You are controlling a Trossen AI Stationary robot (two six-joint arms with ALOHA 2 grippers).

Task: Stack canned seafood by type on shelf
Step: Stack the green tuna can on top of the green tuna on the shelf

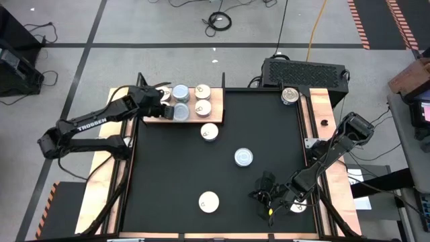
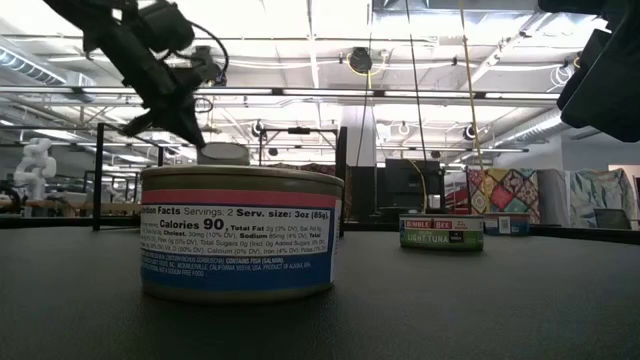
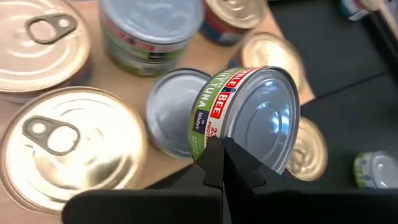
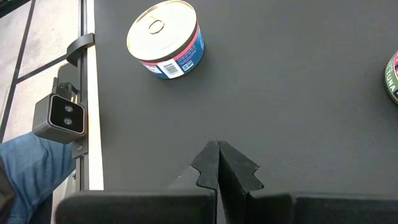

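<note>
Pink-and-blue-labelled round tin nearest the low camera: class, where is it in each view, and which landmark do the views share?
High view: pink-and-blue-labelled round metal tin, bottom centre.
Low view: large, left foreground.
Left wrist view: not in it.
Right wrist view: upper left.
Shared landmark: flat black mat under it.

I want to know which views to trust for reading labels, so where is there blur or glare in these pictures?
Low view: the near can is sharp, its nutrition text readable; bright ceiling lights sit behind it. Left wrist view: the tuna can is fairly sharp with soft reflections on its lid, while the cans behind it on the shelf are blurred. Right wrist view: the can is evenly lit and clear.
</note>
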